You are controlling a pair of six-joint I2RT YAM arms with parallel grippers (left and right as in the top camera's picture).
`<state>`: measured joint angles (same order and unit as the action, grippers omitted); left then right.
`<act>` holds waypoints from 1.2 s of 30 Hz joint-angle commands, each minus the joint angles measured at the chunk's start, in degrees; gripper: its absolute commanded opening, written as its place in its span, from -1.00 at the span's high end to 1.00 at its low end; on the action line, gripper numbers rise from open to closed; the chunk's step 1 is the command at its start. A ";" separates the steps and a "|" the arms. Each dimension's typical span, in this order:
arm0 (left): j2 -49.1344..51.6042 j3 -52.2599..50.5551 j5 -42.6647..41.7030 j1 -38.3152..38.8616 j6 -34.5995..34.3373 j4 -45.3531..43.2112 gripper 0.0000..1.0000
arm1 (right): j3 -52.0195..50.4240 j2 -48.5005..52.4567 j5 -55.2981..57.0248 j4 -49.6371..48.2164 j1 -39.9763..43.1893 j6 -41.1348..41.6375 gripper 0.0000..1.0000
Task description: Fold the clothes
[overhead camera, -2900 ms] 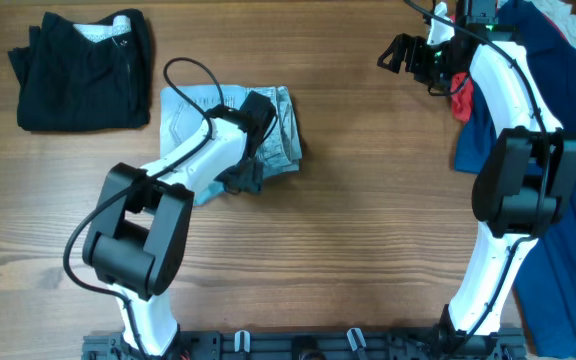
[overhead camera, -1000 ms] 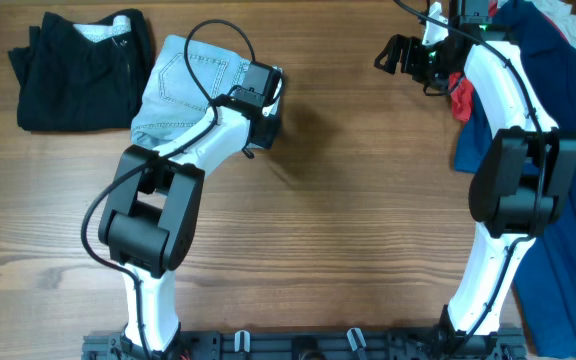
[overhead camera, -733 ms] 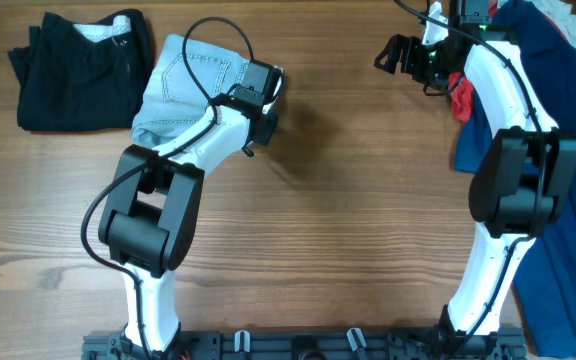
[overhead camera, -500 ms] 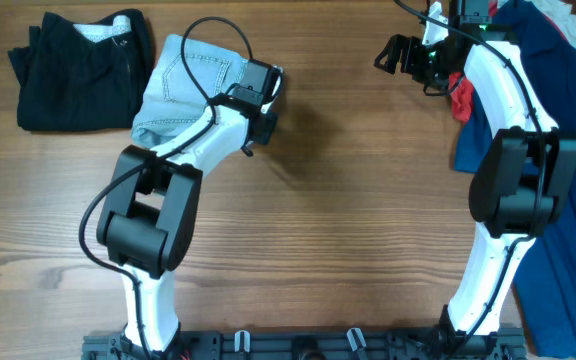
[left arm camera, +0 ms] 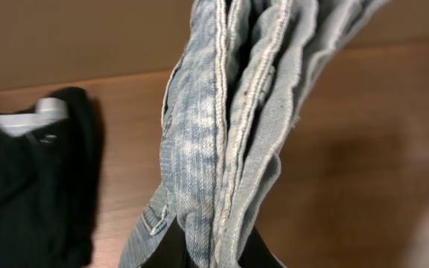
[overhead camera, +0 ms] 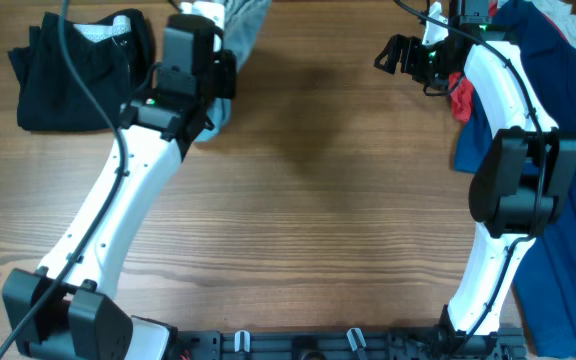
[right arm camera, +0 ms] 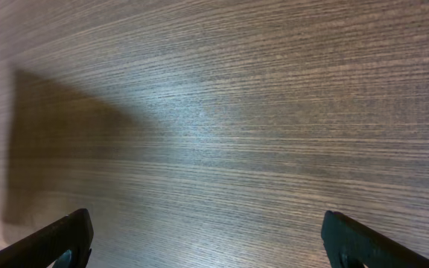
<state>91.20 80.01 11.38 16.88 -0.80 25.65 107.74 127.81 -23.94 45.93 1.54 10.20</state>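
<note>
Between the fingers of the left gripper (left arm camera: 213, 253) a thick bundle of denim shorts (left arm camera: 222, 126) is pinched, the jaws closed on several stacked layers of hem and seam. From that grip the light-blue cloth hangs away in long parallel folds, lifted clear of the table (overhead camera: 348, 200). Half a second earlier the same shorts are seen lying flat beside the black garment (overhead camera: 78, 75), with the gripper at their near edge. Now the left arm is stretched far out and the shorts are carried in the air at the table's far edge. The flat fold is therefore judged to be undone or in transit, and a fresh lay-down is still needed before this piece can be counted as folded.

Just beside the held bundle, the black garment is seen lying folded, not touched by the denim as far as can be told. A pale neck label (left arm camera: 42, 112) is visible on it, but no writing or brand can be read there, nor on the denim.

Well apart from all this, the right gripper (right arm camera: 211, 240) is held wide open over bare wood, with nothing between its fingers. Next to it the navy cloth (overhead camera: 568, 90) and a red piece (overhead camera: 461, 98) are left in an unfolded pile.
</note>
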 commanded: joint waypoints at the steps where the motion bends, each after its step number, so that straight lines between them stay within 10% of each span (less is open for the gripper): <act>1: -4.17 1.40 5.22 -3.91 -4.31 -3.15 0.92 | 1.11 -1.68 -0.09 0.66 -0.39 -1.16 -0.98; 17: -4.61 1.51 31.21 -13.51 8.13 -21.20 0.92 | 1.11 -1.68 -0.09 1.11 -0.42 -1.03 -0.97; 27: 0.66 1.51 4.50 -26.86 27.26 -29.79 0.92 | 1.11 -1.68 -0.04 1.46 -1.03 -1.05 -0.97; 36: 10.40 1.51 5.70 -27.41 38.07 -37.73 0.92 | 1.11 -1.68 0.22 1.05 -1.60 -1.20 -0.96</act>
<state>100.18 79.99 16.53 -10.59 33.12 -10.22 107.74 127.81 -23.94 47.16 0.03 10.20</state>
